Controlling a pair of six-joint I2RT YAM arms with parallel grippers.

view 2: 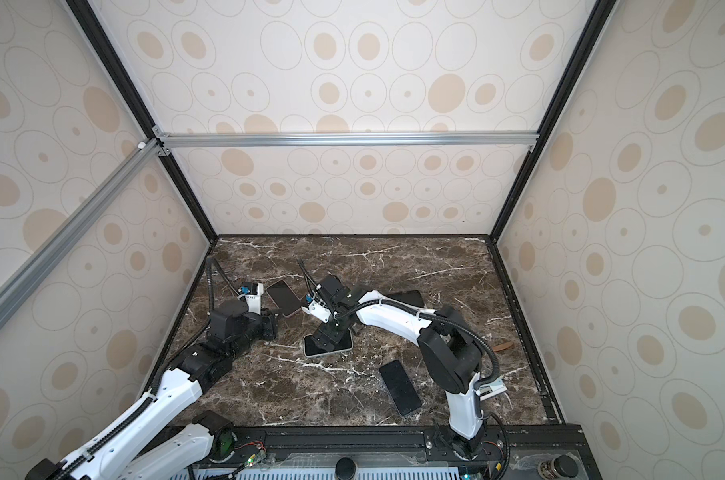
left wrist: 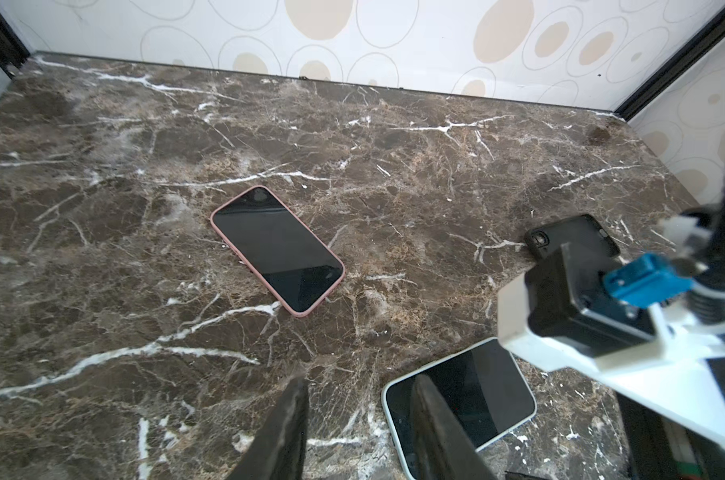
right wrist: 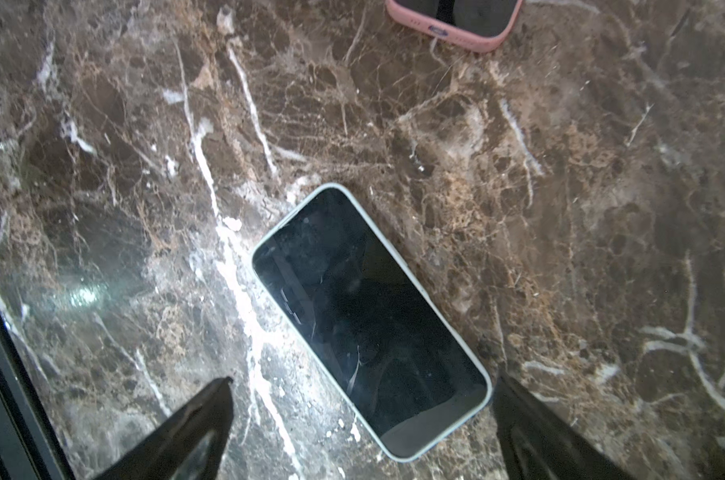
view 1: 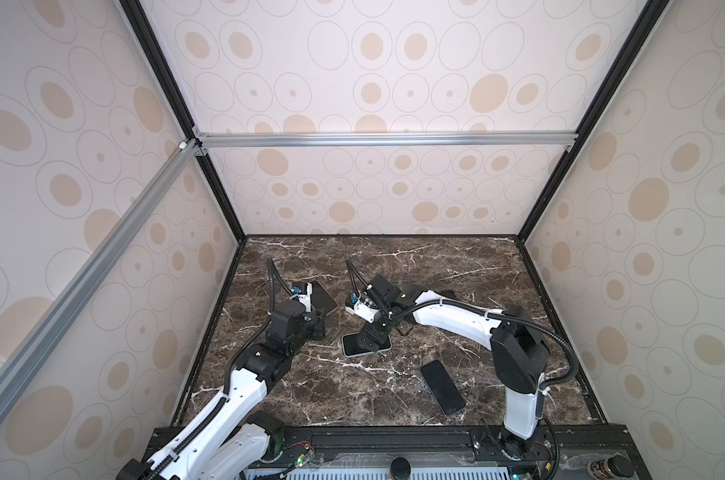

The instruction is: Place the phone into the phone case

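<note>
A dark-screened phone (right wrist: 369, 320) lies flat, screen up, inside a pale greenish case (right wrist: 446, 330) in the middle of the marble table (view 1: 456, 257); both top views show it (view 1: 354, 347) (view 2: 310, 347). My right gripper (right wrist: 364, 376) hovers over one end of it (view 1: 369, 338) (view 2: 328, 336). Its jaws are spread wide either side of the phone and do not touch it. My left gripper (left wrist: 360, 419) is just to the left (view 1: 320, 328) (view 2: 272, 326), open, with bare marble between its fingers; one finger (left wrist: 431, 415) overlaps the phone's corner (left wrist: 477, 390) in the left wrist view.
A phone in a pink case (view 1: 323, 297) (left wrist: 277, 249) (right wrist: 454, 25) lies behind the left gripper. A black phone (view 1: 443, 387) (view 2: 400, 387) lies near the front. An empty black case (view 2: 408, 297) (left wrist: 572, 235) sits behind the right arm. Walls close three sides.
</note>
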